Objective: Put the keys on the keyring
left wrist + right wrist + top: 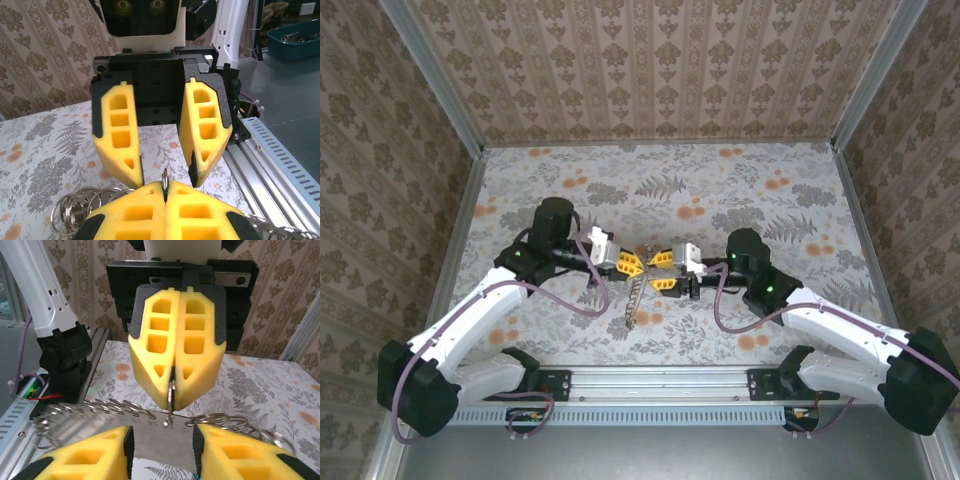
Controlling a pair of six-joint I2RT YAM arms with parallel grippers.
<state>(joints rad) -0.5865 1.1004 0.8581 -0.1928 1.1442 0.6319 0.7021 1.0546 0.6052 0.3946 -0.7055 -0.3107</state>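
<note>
Keyring [634, 297] trails as a string of silver loops over the flowered surface [770, 200], midway between its left and right edges and toward the near one, its upper end raised to where both sets of fingers meet. Left fingers [157, 340] are pressed fully together, pinching one thin loop of it at their tips. Right fingers [120, 140], facing them tip to tip, stand partly apart about a flat grey piece [160, 442]; whether they grip it cannot be told.
</note>
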